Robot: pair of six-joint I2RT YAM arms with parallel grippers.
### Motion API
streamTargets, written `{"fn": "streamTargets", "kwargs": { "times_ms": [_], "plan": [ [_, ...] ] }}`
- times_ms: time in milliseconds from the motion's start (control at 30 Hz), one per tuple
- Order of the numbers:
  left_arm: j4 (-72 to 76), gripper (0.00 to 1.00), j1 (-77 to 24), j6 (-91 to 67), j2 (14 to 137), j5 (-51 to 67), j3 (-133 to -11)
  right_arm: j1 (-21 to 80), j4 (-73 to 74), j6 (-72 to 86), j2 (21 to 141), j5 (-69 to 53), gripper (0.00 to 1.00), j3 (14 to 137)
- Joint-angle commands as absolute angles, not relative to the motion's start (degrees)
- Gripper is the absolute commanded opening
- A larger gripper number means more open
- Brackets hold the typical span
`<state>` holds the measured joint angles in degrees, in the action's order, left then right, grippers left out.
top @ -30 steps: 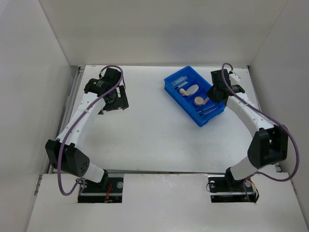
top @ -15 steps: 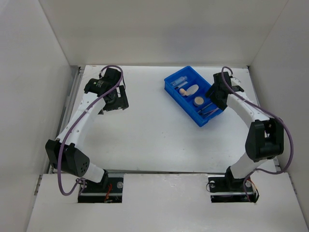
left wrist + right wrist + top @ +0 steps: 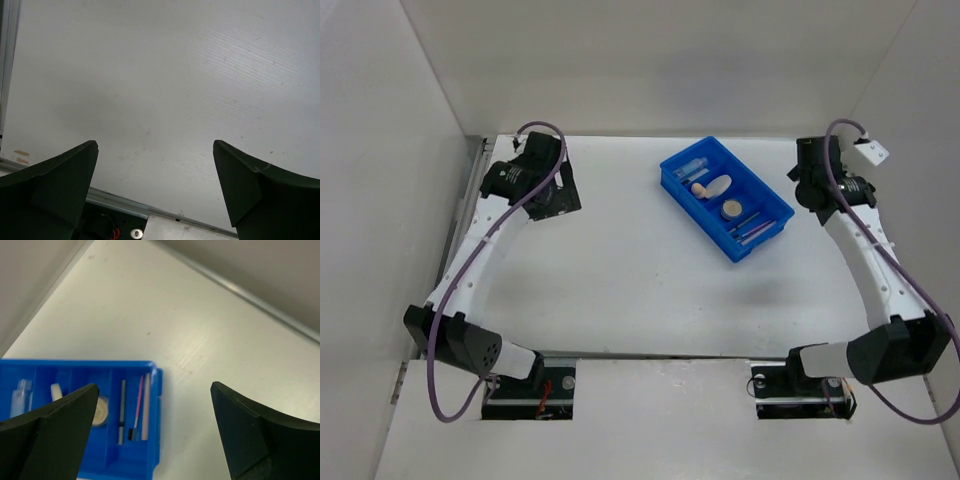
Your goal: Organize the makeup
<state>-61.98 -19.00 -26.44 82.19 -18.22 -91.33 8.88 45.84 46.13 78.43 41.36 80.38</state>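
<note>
The makeup lies sorted in the blue divided tray [image 3: 700, 216] at the back right of the table. It holds clear tubes [image 3: 695, 165], a beige sponge [image 3: 699, 189], a cream pad [image 3: 719, 183], a round compact [image 3: 732, 209] and thin pencils [image 3: 753, 226]. My right gripper [image 3: 807, 193] hangs open and empty, to the right of the tray and clear of it. In the right wrist view the right gripper [image 3: 154, 386] looks down on the tray's end [image 3: 159, 390] with the pencils [image 3: 122, 410] and compact [image 3: 101, 411]. My left gripper [image 3: 558, 198] is open over bare table at the back left, and the left gripper [image 3: 155, 145] holds nothing.
White walls close in the table on the left, back and right. A metal rail [image 3: 125, 202] runs along the table's left edge under the left gripper. The right wall's foot [image 3: 240, 290] passes close behind the right gripper.
My right gripper opened over the tray's pencil end, then rose and drew back to the right. The left gripper shifted a little toward the back left.
</note>
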Motion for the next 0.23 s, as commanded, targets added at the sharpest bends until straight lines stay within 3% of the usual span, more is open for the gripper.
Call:
{"fn": "streamTargets", "kwargs": {
  "times_ms": [0,200],
  "plan": [
    [-59.0,0.99,-18.7,-25.1,75.7,-22.3,-93.0,8.3,54.9,48.9,75.0,54.0,1.0,82.0],
    [-57.6,0.99,-18.7,-24.5,73.6,-24.0,-92.5,8.3,54.8,50.1,68.2,55.7,1.0,76.9]
  ]
}}
